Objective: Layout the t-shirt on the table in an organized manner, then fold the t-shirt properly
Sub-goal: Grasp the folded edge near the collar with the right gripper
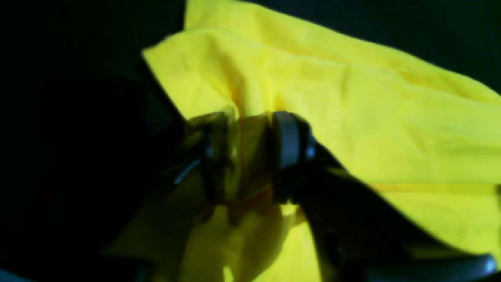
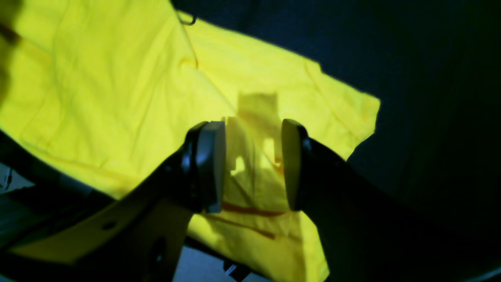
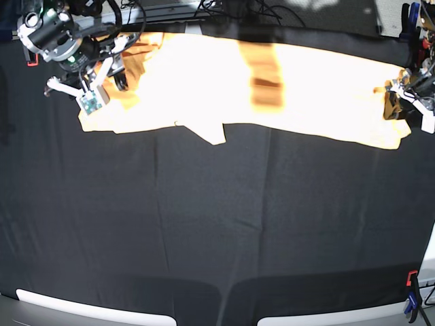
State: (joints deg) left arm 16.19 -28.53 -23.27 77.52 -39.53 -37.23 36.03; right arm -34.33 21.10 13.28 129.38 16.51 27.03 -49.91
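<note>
We saw the t-shirt (image 3: pixel 272 88) stretched lengthwise between both arms, left gripper (image 1: pixel 246 156) pinching one end's fabric, right gripper (image 2: pixel 252 164) spread over the other.

Tangled black cables (image 3: pixel 224 8) at the far edge

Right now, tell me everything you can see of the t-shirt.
The t-shirt is plain pale yellow soft cloth, stretched in a long, creased band across the far side of the black table. The left gripper has a bunched fold between its pads; the right gripper straddles the other end, jaws apart.
</note>
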